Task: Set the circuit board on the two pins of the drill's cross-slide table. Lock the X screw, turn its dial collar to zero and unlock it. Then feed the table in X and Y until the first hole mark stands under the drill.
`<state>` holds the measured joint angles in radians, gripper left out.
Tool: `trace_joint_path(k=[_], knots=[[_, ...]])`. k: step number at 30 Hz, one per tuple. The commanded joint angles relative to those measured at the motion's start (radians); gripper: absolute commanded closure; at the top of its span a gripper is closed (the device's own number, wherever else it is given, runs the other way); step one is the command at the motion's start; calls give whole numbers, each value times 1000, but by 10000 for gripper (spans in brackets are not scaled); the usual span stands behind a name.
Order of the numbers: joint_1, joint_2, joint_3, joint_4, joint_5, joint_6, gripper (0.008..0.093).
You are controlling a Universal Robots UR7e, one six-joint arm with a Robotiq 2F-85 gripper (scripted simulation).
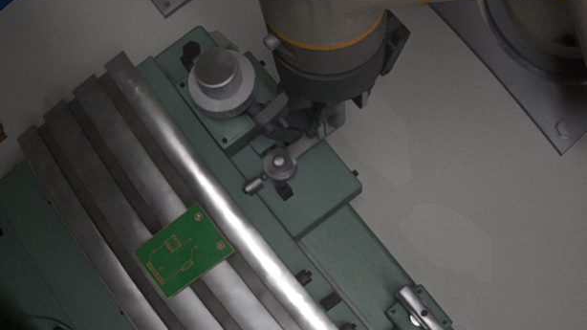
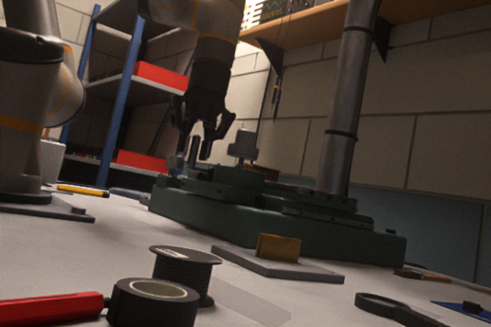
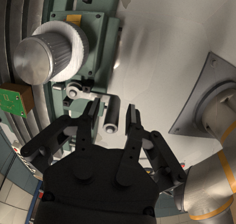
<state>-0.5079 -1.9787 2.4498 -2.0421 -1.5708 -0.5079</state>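
The green circuit board (image 1: pixel 184 250) lies on the grey slotted table of the drill's cross-slide, left of the long bright rail. At the near end of the green slide stand the large knurled dial with its collar (image 1: pixel 221 82) and, just beside it, a small lock lever with a cylindrical handle (image 3: pixel 111 115). My gripper (image 3: pixel 113 115) is down at that handle. Its fingers stand on either side of the handle, open and holding nothing. In the wrist camera the board (image 3: pixel 11 102) shows at the left edge.
Behind the work rise the drill column (image 2: pixel 344 77) and a wall shelf with instruments. A second small knob (image 1: pixel 279 163) and a chrome crank (image 1: pixel 418 307) sit further along the green base. Tape rolls (image 2: pixel 151 302), a red tool and a brass block on a plate lie on the bench.
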Motion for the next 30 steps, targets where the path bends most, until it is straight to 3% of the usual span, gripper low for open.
trace_joint_path(k=[1,4,21,30], knots=[[0,0,0,0,0,0,574],[0,0,0,0,0,0,589],[0,0,0,0,0,0,929],[0,0,-1,0,0,0,934]])
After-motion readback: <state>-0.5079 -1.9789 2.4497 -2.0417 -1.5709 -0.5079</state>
